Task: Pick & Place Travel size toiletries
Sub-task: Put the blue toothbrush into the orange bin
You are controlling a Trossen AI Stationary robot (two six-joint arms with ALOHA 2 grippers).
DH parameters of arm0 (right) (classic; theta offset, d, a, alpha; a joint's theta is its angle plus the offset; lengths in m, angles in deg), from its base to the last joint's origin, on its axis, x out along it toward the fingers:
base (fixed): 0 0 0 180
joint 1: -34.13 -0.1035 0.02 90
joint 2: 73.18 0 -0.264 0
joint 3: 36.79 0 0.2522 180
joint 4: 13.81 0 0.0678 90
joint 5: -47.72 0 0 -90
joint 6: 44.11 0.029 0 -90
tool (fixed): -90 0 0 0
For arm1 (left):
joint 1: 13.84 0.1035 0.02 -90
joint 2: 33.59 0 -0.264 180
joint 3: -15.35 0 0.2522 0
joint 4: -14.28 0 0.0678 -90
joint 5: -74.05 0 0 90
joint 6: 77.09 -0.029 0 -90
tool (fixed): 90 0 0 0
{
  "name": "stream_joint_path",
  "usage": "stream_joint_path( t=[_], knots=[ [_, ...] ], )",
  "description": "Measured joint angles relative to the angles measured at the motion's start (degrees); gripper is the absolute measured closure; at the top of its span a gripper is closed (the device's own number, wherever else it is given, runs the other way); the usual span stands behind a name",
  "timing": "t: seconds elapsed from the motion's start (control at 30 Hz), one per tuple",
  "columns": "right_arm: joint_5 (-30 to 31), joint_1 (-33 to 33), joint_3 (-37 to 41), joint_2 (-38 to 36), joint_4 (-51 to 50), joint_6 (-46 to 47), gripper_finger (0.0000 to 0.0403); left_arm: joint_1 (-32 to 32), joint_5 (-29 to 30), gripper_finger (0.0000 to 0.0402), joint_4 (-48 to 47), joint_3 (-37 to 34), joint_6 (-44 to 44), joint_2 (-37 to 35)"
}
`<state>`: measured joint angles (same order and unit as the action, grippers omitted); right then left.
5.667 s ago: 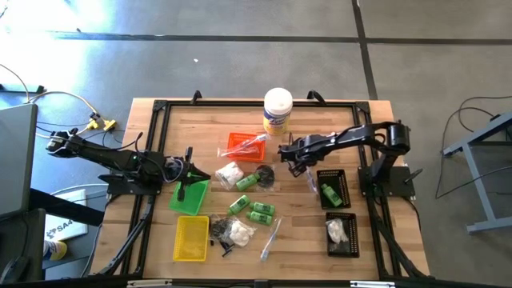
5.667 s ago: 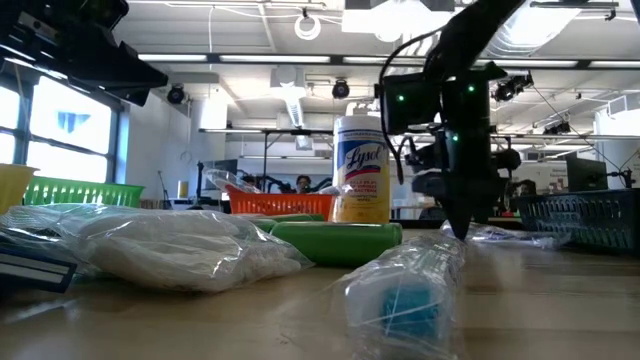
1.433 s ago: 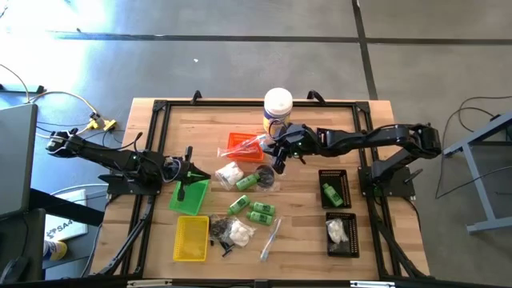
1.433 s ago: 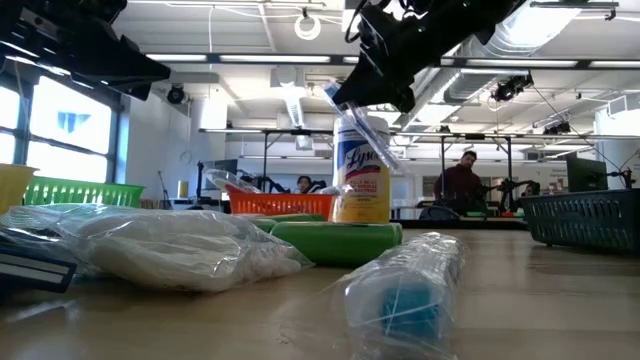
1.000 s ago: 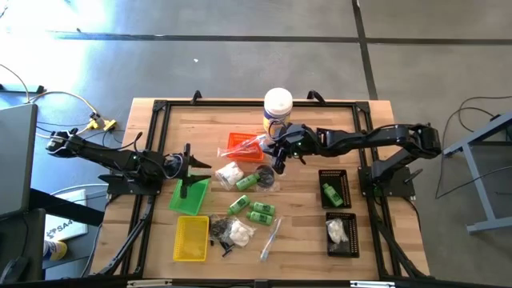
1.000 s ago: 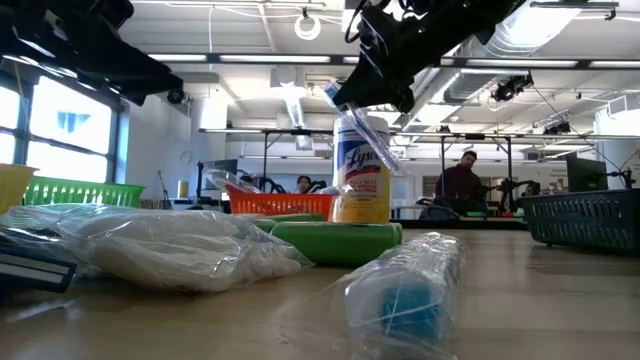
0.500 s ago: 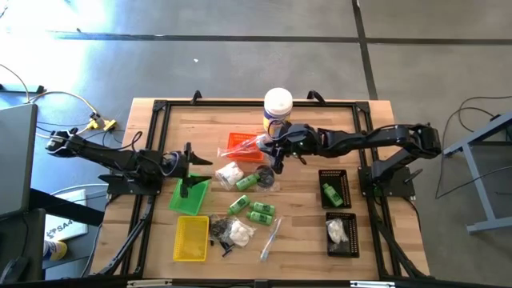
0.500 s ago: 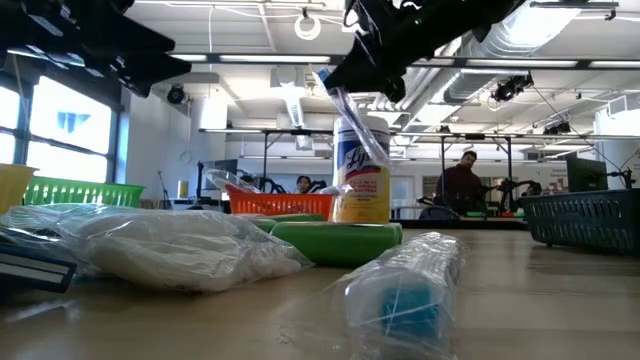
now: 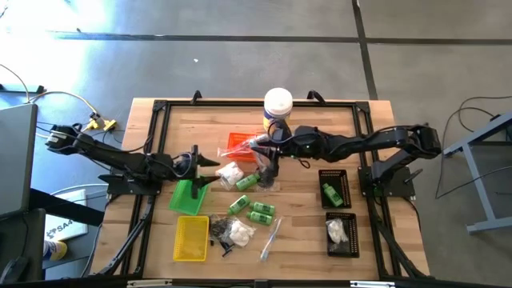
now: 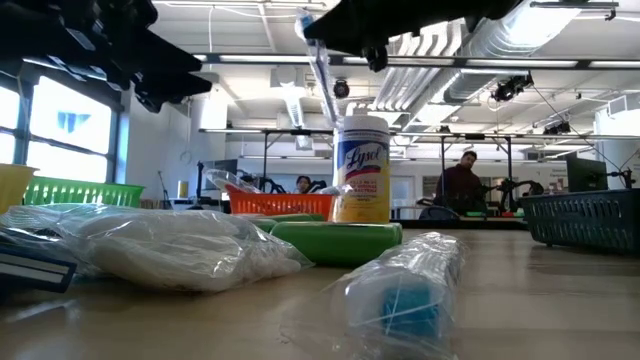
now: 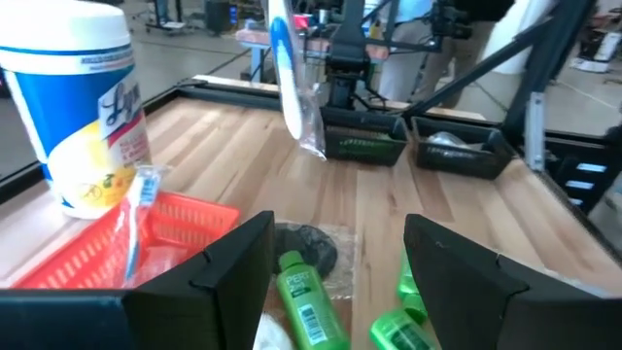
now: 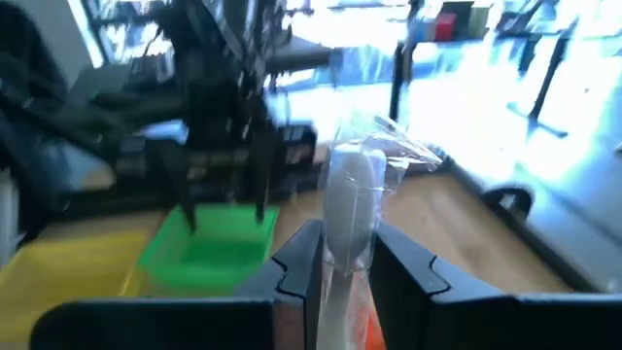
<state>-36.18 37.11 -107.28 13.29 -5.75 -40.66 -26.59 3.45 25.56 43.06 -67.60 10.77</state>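
Right tool (image 12: 342, 261) clamped on wrapped stick (image 12: 352, 204), over orange tray (image 9: 242, 146).
Stick's lower end hidden between fingers. Left tool (image 11: 335, 255) fingers apart, empty, above green tray (image 9: 189, 197).

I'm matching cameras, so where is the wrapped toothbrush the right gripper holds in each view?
High: wrapped toothbrush over orange tray.
Low: hanging top centre.
Left wrist: dangling upper middle.
Right wrist: between the fingers.
Shared landmark: white wipes canister.
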Motion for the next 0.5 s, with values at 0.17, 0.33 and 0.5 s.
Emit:
stream_joint_path(
  t=[0.17, 0.33, 0.5],
  knots=[
    [3.42, 0.00, 0.00, 1.65, 4.51, -2.42, 0.0339, 0.00, 1.30, 0.0174, 0.64, 0.01, -0.17, 0.52],
    [4.26, -0.01, 0.00, 2.26, 5.94, -3.51, 0.0339, 0.02, 2.00, 0.0174, 1.15, 0.02, -0.19, 0.48],
    [3.66, -0.83, 0.00, 2.26, 7.51, -3.66, 0.0339, 0.02, 2.15, 0.0174, 3.13, 0.02, -0.23, 0.95]
  ],
)
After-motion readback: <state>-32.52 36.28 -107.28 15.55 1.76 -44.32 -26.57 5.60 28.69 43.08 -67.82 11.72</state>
